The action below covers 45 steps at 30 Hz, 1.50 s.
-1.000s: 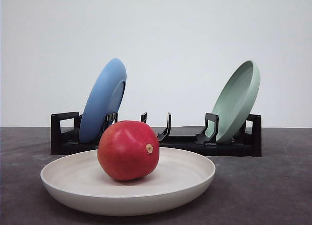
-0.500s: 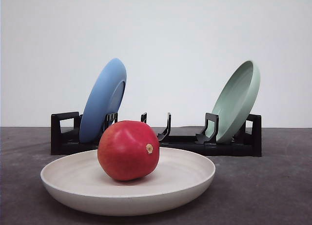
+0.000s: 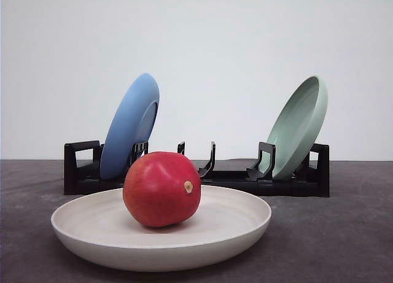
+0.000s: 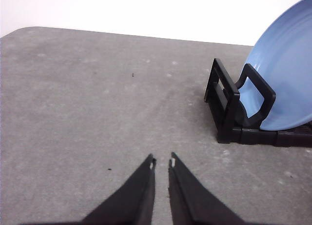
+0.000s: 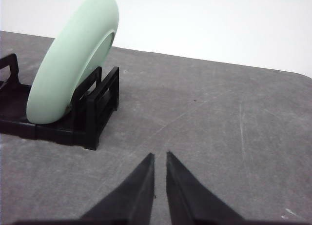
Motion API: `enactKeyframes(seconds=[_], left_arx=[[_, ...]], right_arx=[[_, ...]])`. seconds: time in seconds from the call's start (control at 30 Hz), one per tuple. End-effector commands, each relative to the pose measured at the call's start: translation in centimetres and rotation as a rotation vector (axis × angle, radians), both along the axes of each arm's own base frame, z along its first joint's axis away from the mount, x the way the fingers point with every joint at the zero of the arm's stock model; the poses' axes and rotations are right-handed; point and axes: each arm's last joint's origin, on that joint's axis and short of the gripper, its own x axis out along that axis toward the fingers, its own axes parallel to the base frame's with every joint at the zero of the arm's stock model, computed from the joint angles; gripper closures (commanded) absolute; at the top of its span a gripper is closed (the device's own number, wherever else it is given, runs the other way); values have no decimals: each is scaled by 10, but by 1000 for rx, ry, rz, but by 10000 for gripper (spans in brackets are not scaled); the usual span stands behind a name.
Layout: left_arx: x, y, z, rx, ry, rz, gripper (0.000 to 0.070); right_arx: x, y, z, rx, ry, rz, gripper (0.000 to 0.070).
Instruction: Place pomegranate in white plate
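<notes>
The glossy red pomegranate (image 3: 161,189) rests in the middle of the white plate (image 3: 245,224), its tan stem nub facing the front view. The plate lies flat on the grey table, near the front. My left gripper (image 4: 162,162) hovers over bare table beside the rack's blue-plate end, its fingers nearly together with nothing between them. My right gripper (image 5: 160,156) is likewise shut and empty, over bare table beside the rack's green-plate end.
A black dish rack (image 3: 233,175) stands behind the white plate, holding a blue plate (image 3: 130,126) upright at its left and a pale green plate (image 3: 299,126) at its right. The same blue plate (image 4: 285,83) and green plate (image 5: 73,64) appear in the wrist views.
</notes>
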Motion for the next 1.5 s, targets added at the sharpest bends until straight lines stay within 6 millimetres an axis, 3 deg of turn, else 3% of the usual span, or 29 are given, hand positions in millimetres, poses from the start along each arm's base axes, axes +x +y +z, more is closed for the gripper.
enactKeyframes(seconds=[0.0,1.47], left_arx=[[1,0,-4,-8,12,3,667],[1,0,-4,-8,12,2,667]], right_arx=[[0,0,0,15,-7,-1,660],[0,0,0,15,-7,-1,660]])
